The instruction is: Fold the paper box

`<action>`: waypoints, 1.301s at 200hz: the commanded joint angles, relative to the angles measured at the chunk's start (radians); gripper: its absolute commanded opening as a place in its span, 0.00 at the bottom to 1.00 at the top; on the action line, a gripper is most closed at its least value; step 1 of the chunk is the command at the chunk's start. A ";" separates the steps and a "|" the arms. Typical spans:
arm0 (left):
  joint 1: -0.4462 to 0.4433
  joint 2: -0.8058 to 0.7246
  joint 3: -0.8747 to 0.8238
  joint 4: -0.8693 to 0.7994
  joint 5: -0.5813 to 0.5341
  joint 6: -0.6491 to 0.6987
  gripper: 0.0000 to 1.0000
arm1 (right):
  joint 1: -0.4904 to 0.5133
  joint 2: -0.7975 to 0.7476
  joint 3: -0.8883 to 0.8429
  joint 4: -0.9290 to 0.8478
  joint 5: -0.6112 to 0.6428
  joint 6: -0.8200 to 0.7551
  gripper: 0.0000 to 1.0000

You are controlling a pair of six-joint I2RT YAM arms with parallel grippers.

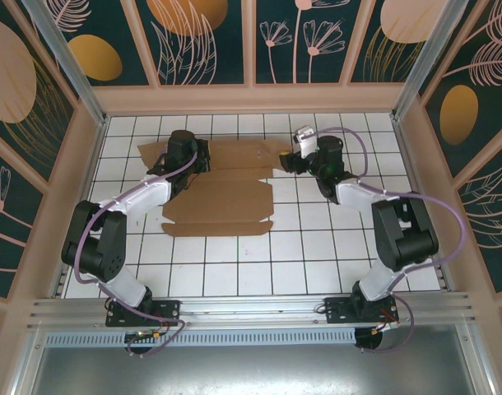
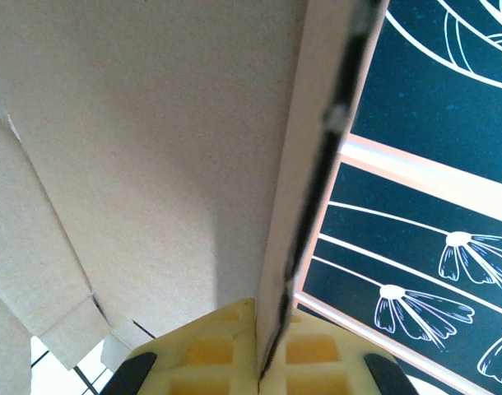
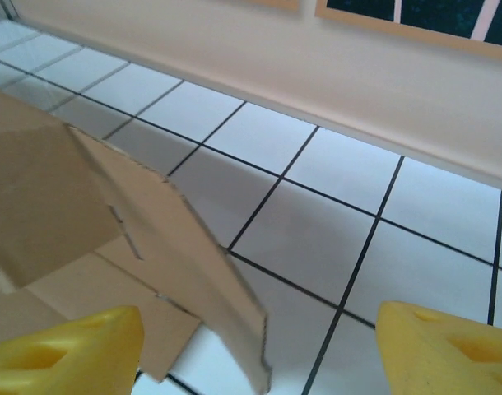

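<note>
Where the two black-and-white arms are bolted to the grey metal rail point(image 1: 251, 311) at the near edge, the left arm point(image 1: 119, 230) and the right arm point(image 1: 399, 230) reach forward over the white tiled table point(image 1: 234, 263). Past the middle of the table lies the paper box point(image 1: 222, 202), a plain brown, unprinted die-cut cardboard sheet with flaps and creases, mostly flat on the tiles.

At the sheet's far left part sits the left gripper point(image 1: 203, 156). In the left wrist view its yellow fingers point(image 2: 210, 354) are pinched tight on the thin edge of a cardboard panel point(image 2: 152, 164) that stands up between them.

At the sheet's far right corner is the right gripper point(image 1: 285, 160). In the right wrist view its yellow fingertips point(image 3: 70, 346) stand wide apart, holding nothing. A tilted flap of the box point(image 3: 169, 239) rises between them, clear of the finger on that view's right. Whether it touches the other cannot be told.

Beyond runs a low cream wall point(image 3: 358, 74), and above it are dark teal panels with white flower drawings point(image 2: 432, 271).
</note>
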 commanded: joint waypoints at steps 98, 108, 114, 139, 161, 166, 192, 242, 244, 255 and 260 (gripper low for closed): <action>0.001 0.059 -0.023 -0.095 0.059 -0.014 0.00 | 0.055 0.108 0.057 0.072 -0.162 0.145 0.28; 0.000 0.063 -0.022 -0.092 0.062 -0.015 0.00 | 0.071 0.100 0.050 0.076 -0.134 0.203 0.28; 0.000 0.064 -0.021 -0.089 0.063 -0.016 0.00 | 0.082 0.098 0.048 0.075 -0.124 0.243 0.28; 0.001 0.062 -0.023 -0.085 0.064 -0.019 0.00 | 0.121 0.101 0.051 0.071 -0.147 0.342 0.30; 0.001 0.058 -0.025 -0.093 0.059 -0.011 0.00 | 0.121 0.082 0.020 0.111 -0.184 0.353 0.36; 0.000 0.057 -0.025 -0.097 0.059 -0.006 0.00 | 0.115 0.076 0.011 0.116 -0.192 0.347 0.36; 0.000 0.054 -0.034 -0.106 0.052 0.012 0.00 | 0.063 0.058 -0.035 0.183 -0.289 0.374 0.33; 0.003 0.063 -0.110 -0.036 0.061 0.081 0.00 | 0.047 0.066 -0.035 0.179 -0.378 0.381 0.21; 0.004 0.063 -0.113 -0.031 0.062 0.081 0.00 | 0.046 0.067 -0.035 0.176 -0.376 0.380 0.20; 0.008 0.064 -0.137 -0.014 0.068 0.092 0.00 | 0.046 0.058 -0.042 0.176 -0.367 0.374 0.19; 0.010 0.061 -0.146 -0.005 0.069 0.100 0.00 | 0.046 0.054 -0.047 0.178 -0.364 0.372 0.19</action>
